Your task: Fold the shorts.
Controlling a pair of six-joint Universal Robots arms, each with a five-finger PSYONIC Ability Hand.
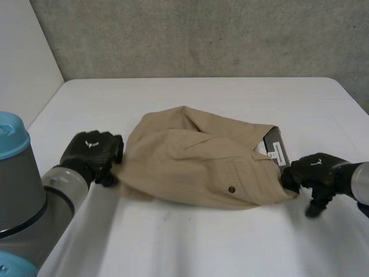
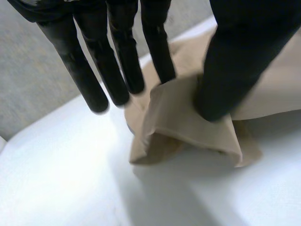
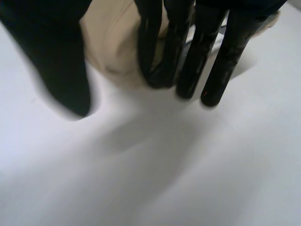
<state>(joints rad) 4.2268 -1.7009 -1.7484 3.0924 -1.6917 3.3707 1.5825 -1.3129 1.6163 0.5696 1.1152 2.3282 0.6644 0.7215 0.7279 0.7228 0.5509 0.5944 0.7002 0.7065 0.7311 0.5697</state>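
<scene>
Left hand [image 1: 91,152]: I am reading it as clamped on the shorts [image 1: 196,164], thumb and straight fingers pinching a raised fold at the cloth's 9 o'clock end. Right hand [image 1: 314,172]: it is sitting at the 3 o'clock end, spread, with the thumb well apart from straight fingers and gripping nothing. The shorts are lying mid-table [image 1: 190,242], long axis running 9 to 3 o'clock, with one hand at each end and neither nearer. A button [image 1: 231,189] is showing toward 5 o'clock and a label [image 1: 274,149] toward 2 o'clock. I am judging that the coming fold is turning on carrying one end along that axis onto the other.
</scene>
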